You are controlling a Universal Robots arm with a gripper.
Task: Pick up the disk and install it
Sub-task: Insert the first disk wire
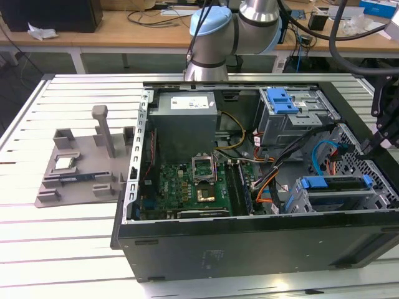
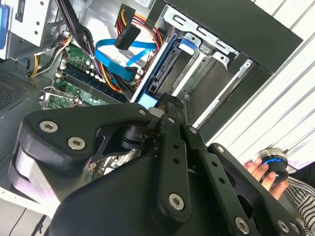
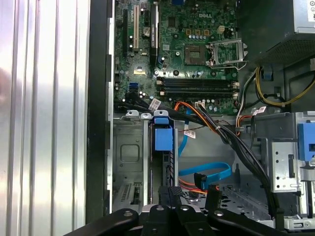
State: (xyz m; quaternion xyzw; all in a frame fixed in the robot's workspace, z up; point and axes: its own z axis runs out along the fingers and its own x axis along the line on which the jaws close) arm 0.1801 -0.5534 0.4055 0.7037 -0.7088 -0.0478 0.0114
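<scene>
Hovering arm (image 1: 215, 31) over PC case (image 1: 249, 249), tool (image 3: 191, 196) above seated disk (image 3: 163, 140), fingers apart, holding nothing

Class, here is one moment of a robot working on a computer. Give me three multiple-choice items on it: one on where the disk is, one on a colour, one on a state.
1. Where is the disk?
A. On the grey holder beside the computer
B. On edge in a metal bay inside the computer case
C. Flat on the motherboard

2. What colour is the disk's plastic carrier?
A. Red
B. Green
C. Blue

3. How is the computer case?
A. Open, its inside exposed
B. Closed by a panel
C. Standing upright with a cloth over it

Answers:
1 B: the disk stands on edge in the bay by the case's wall, at the exterior view's right.
2 C: the carrier is blue in the first wrist view.
3 A: the computer case lies on its side, with the motherboard in plain sight.
</scene>
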